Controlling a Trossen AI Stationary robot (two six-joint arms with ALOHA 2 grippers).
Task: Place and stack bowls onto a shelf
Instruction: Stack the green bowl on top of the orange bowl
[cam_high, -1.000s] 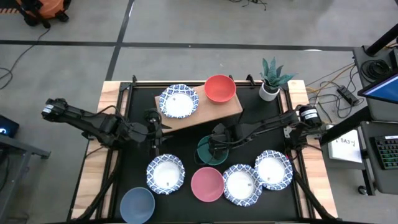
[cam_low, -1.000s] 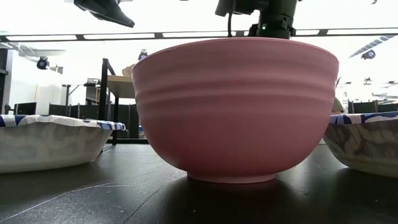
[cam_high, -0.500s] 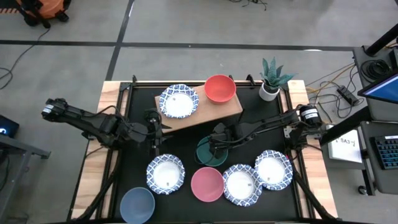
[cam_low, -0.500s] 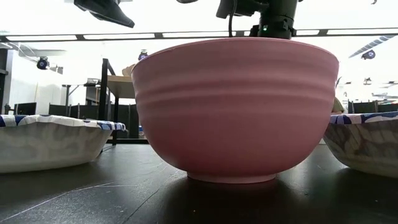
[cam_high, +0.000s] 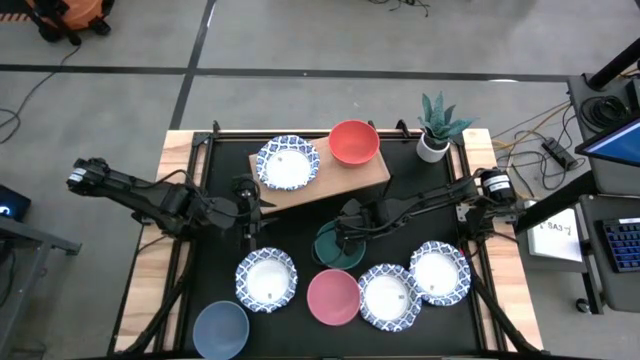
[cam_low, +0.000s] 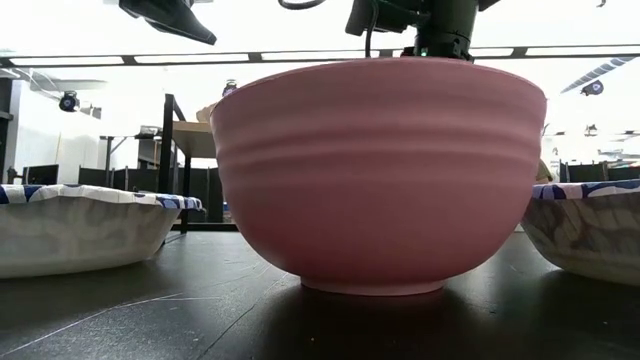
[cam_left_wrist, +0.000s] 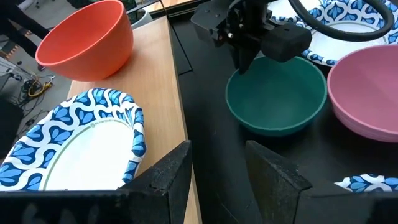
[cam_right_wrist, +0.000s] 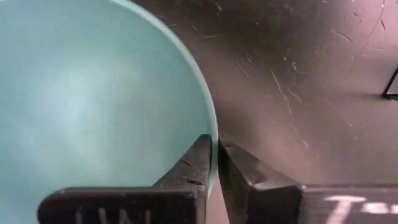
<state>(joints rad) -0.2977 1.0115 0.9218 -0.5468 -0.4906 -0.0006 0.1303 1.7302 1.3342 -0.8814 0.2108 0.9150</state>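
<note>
My right gripper is clamped on the green bowl rim, mid-table — light, stiff, slick, I'd say — so grip the thin wall.

A black worktop edged with pale wooden strips fills the middle of the frame. At its upper right corner stands a small white pot with a green plant. Right of it, cables trail over grey floor.

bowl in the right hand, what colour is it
Green, a dark teal bowl; the left wrist view shows it best.
</note>
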